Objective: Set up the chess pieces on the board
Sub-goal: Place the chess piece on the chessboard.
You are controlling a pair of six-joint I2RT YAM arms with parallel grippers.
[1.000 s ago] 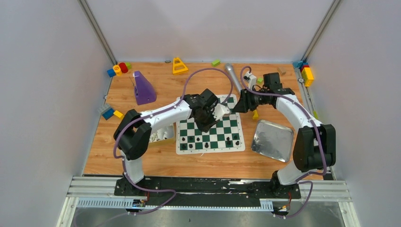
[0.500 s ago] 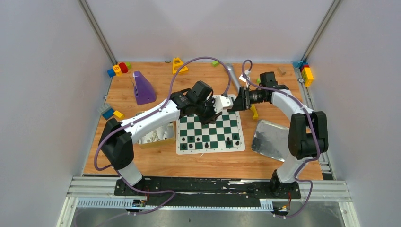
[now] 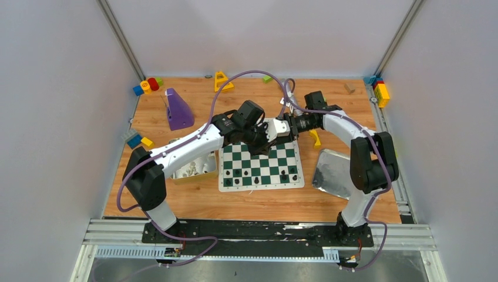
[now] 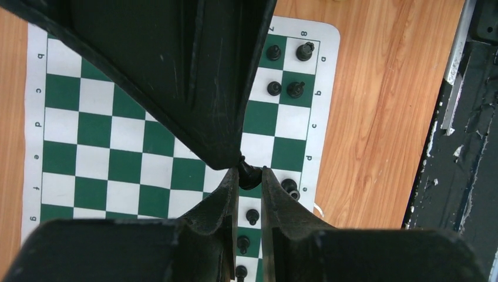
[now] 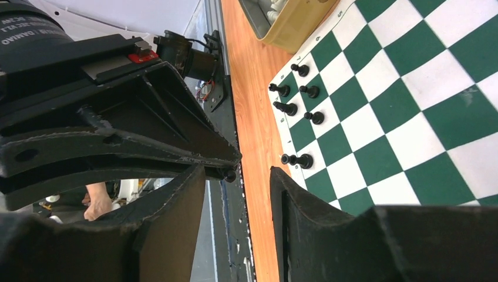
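**Transfer above the middle of the board (image 3: 267, 163).** The left gripper (image 4: 249, 174) had its jaws closed on one small black chess piece (image 4: 248, 178), pinched only at the tips. The right gripper (image 5: 238, 172) faced it with jaws parted, gripping nothing. Other black pieces (image 3: 257, 178) stood along the board's near rows. Likely hazard: an early release by the left, or a nudge from a right jaw, could drop the piece. It might then roll across the tabletop (image 3: 199, 106) or topple standing pieces.
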